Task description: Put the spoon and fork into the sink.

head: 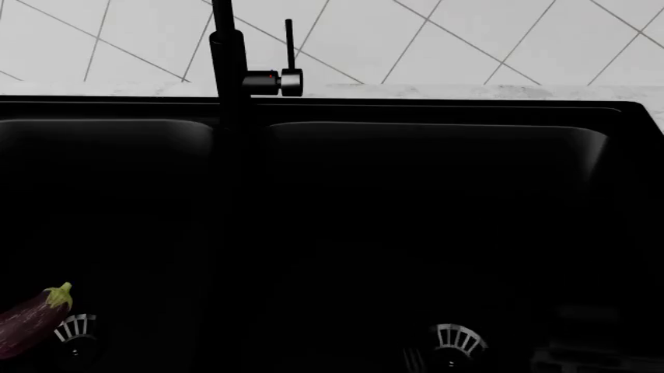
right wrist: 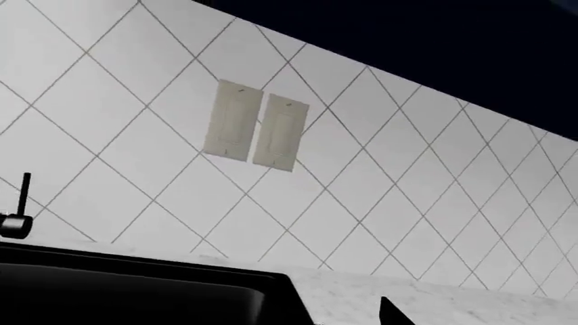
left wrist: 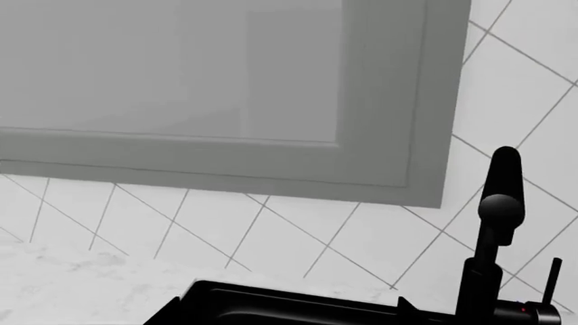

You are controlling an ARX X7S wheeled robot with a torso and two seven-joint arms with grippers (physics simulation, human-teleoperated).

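Observation:
The black double-basin sink [head: 436, 109] fills the head view, and the fork's tines show at its bottom edge, but the spoon shows in no view. In the left wrist view, my left gripper [left wrist: 287, 302] hangs over the sink's back rim [left wrist: 271, 292]. Its two dark fingertips [left wrist: 176, 301] stand far apart with nothing between them, so it is open. In the right wrist view, one fingertip [right wrist: 390, 313] of my right gripper [right wrist: 277, 315] shows against the marble counter, well off centre. The other is lost against the black sink [right wrist: 135, 271]. Neither gripper shows clearly in the head view.
A purple eggplant [head: 29, 320] lies in the left basin beside a silver strainer [head: 75, 330]; another strainer [head: 456, 340] sits in the right basin. The tall black faucet [head: 226, 62] rises from the rim between the basins. Behind are a tiled wall, a grey window frame [left wrist: 388, 169] and wall switches [right wrist: 257, 132].

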